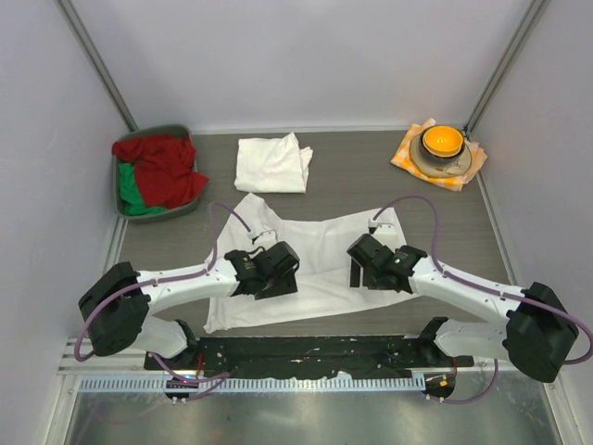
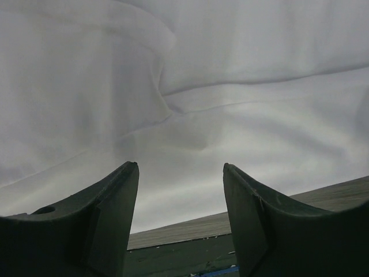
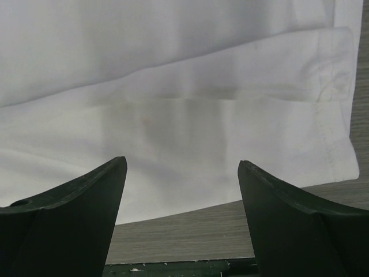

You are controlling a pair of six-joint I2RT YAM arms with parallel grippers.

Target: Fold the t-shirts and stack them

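A white t-shirt (image 1: 315,243) lies spread out and wrinkled in the middle of the table. A second white t-shirt (image 1: 271,164) sits folded behind it. My left gripper (image 1: 276,273) hangs open over the spread shirt's left part, near its front hem. In the left wrist view the shirt (image 2: 202,86) fills the picture above the left gripper (image 2: 180,168), with nothing between the fingers. My right gripper (image 1: 363,267) stands open over the shirt's right part. In the right wrist view the right gripper (image 3: 181,164) is empty above the shirt's plain near edge.
A grey bin (image 1: 182,133) with red and green cloths stands at the back left. An orange bowl (image 1: 442,141) rests on an orange-and-white checked cloth (image 1: 405,153) at the back right. Grey walls close in both sides; the black base strip (image 1: 306,352) runs along the near edge.
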